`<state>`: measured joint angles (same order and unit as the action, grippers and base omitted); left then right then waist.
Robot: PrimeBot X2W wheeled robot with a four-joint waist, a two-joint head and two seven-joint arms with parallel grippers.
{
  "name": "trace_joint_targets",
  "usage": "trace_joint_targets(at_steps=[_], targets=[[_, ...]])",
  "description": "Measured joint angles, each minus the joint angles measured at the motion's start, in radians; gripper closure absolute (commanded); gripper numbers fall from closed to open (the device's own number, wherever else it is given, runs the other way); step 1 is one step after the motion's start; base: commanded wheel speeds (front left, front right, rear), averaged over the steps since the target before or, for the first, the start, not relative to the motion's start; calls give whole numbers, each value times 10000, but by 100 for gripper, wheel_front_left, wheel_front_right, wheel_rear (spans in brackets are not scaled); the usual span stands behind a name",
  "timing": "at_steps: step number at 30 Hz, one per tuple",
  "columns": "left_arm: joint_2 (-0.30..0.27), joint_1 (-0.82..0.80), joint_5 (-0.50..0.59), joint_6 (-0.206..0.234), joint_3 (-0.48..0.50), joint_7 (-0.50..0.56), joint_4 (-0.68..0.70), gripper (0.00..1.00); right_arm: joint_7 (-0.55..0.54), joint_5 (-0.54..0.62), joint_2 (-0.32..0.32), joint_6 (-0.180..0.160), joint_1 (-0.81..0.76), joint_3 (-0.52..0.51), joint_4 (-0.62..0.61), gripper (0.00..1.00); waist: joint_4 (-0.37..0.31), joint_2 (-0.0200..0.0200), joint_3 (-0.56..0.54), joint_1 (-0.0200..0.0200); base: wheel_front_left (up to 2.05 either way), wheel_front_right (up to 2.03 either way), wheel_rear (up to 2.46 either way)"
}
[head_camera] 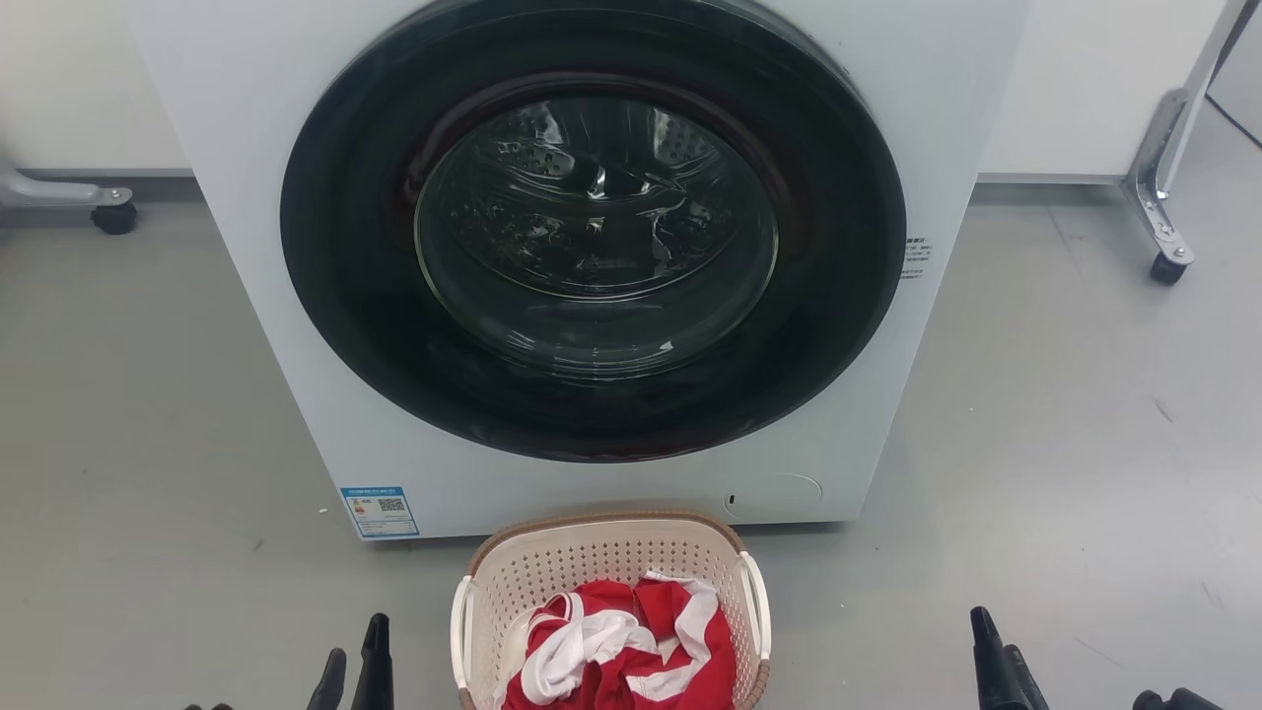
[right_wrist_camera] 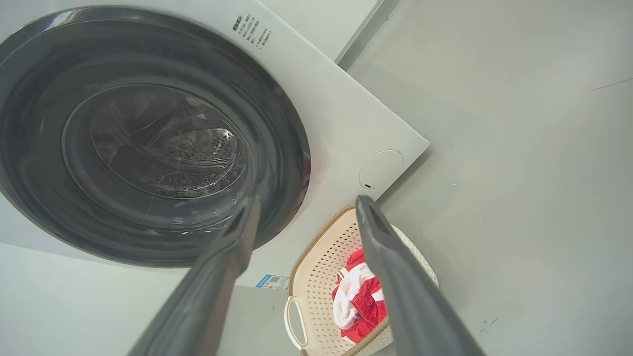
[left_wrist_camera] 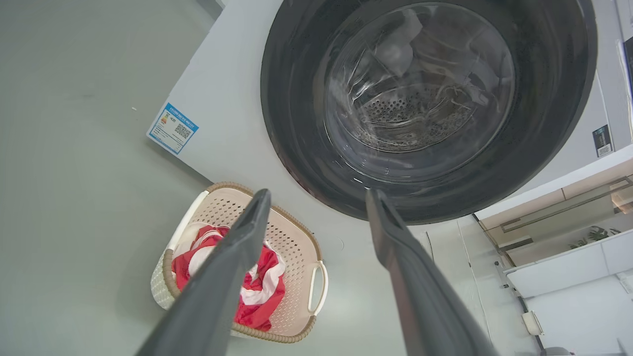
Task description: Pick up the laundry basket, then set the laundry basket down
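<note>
The laundry basket stands on the floor just in front of the washing machine, below its closed door. The head view's lower edge cuts off the basket's near end, and a red-and-white garment hides its bottom. The left gripper and right gripper point toward the machine, fingers spread and holding nothing. The machine's blue label shows 1 QR code, with print too small to read.
</note>
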<state>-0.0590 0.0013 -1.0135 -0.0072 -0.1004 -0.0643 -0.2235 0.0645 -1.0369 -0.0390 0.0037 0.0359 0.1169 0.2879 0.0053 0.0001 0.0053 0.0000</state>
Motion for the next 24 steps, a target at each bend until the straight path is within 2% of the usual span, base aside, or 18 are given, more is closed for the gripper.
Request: trace_joint_targets(at_steps=[16,24], targets=[[-151,320,2836,449,-422,-623,67,0,617,2487,-48,-435,-60,711,-196,0,36,0,-26,-1,0,0,0],[-163,471,3881,654,-514,-890,155,0,922,3597,-58,-627,-87,1012,-290,0,54,0,-11,0,0,0,0]])
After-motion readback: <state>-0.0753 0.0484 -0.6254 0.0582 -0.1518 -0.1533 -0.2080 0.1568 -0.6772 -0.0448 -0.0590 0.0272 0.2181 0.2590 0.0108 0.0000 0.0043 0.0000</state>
